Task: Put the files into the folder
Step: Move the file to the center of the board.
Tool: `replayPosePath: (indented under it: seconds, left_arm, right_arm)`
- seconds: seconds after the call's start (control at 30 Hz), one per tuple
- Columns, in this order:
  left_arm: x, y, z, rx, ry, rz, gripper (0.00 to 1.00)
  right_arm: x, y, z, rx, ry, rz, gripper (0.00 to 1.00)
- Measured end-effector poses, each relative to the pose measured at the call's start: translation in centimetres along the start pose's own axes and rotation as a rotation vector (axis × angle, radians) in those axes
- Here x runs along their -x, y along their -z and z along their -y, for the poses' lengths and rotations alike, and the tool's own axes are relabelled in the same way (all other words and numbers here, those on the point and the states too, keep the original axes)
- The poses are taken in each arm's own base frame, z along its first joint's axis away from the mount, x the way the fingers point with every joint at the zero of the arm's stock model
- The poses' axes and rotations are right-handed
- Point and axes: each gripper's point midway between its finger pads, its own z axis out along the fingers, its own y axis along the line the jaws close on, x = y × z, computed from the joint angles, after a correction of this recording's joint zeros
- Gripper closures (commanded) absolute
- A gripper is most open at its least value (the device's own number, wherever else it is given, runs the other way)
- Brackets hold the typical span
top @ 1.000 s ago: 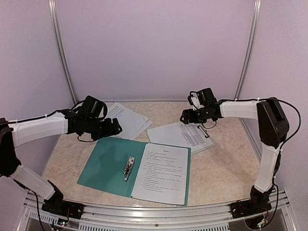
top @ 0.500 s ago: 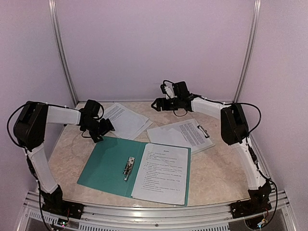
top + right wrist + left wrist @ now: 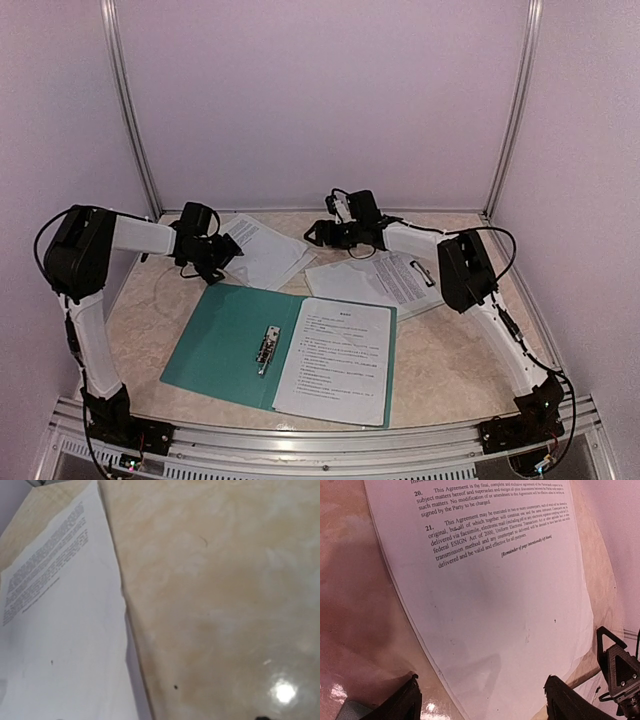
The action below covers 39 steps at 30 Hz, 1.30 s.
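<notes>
- The loose sheets (image 3: pixel 262 250) lie fanned at the back left of the surface (image 3: pixel 455 365), beyond the open folder (image 3: pixel 225 335), whose right leaf already carries one sheet (image 3: pixel 335 360).
- Thin, floppy and lying flat, they probably need to be lifted at an edge or corner.
- The left tool (image 3: pixel 222 257) hovers spread over their blank end.
- The right tool (image 3: pixel 315 236), spread and empty, is at their right edge.
- A clipboard (image 3: pixel 418 306) with paper lies close by, under the right arm.

Teal-green folder (image 3: pixel 225 345) is set off against a beige marbled worktop (image 3: pixel 450 350).
The files (image 3: pixel 335 365) are seen in white, printed with blocks of black text; the arms (image 3: pixel 140 236) are cased in white and black.
</notes>
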Motion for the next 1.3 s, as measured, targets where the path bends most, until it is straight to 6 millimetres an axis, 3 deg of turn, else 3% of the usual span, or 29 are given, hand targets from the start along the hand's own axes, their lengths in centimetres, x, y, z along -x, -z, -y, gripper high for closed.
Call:
replayPosePath:
  seconds: [0.23, 0.43, 0.63, 0.8, 1.1, 1.3]
  left_arm:
    - [0.9, -1.0, 1.0, -0.062, 0.056, 0.027, 0.22]
    - [0.8, -1.4, 1.5, -0.118, 0.076, 0.030, 0.23]
    - [0.6, -2.6, 3.5, -0.158, 0.048, -0.003, 0.24]
    - [-0.4, -3.1, 4.5, -0.184, 0.022, -0.042, 0.24]
    - [-3.2, -3.2, 5.8, -0.202, -0.045, -0.119, 0.26]
    - [-4.8, -3.0, 6.1, -0.202, -0.087, -0.179, 0.26]
  right_arm:
    - [-0.4, -1.2, -0.4, 0.033, -0.037, 0.018, 0.23]
    - [-1.3, -2.0, -2.3, 0.083, -0.040, 0.019, 0.23]
    - [-1.9, -2.0, -3.0, 0.095, -0.016, 0.015, 0.25]
    - [-3.0, -0.7, -2.6, 0.046, 0.006, -0.021, 0.33]
    - [-5.9, 3.8, -1.2, -0.091, 0.030, -0.087, 0.45]
    - [-7.5, 5.7, -1.1, -0.100, 0.030, -0.098, 0.48]
